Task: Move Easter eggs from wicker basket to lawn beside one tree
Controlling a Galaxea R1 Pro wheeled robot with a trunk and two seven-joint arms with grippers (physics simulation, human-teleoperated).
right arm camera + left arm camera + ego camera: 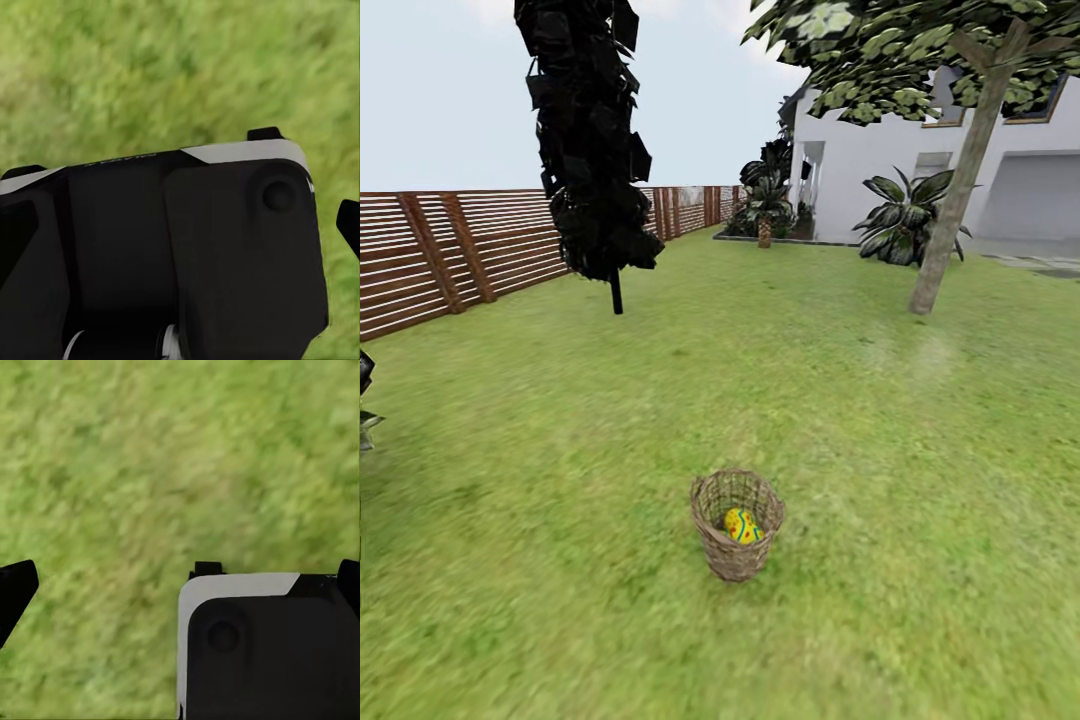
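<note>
One painted egg (743, 525) shows inside the basket (737, 523) — yellow with red and blue marks, resting low against the far wall. Whether more eggs lie beneath or beside it I cannot tell; the weave hides the rest. The basket stands upright on the lawn (560, 560), close in front of the robot and a little below the middle of the head view, with open grass on every side.

Farther off to the right stands the tree (955, 215), its bare grey-brown trunk leaning slightly, well apart from the basket, with the white house (880, 170) behind it. To the left is a dark cone-shaped tree (592, 150) on a thin stem, and behind that the slatted wooden fence (470, 250).

The wrist views look down on blurred grass past dark housings. How far either hand is open I cannot tell, and nothing appears to be held.

The step in hand looks like closing in on the basket. To do it well, the robot should stop with the basket within easy reach, then bring one hand straight down through the mouth — clear of the rim — so the light basket is not tipped.
</note>
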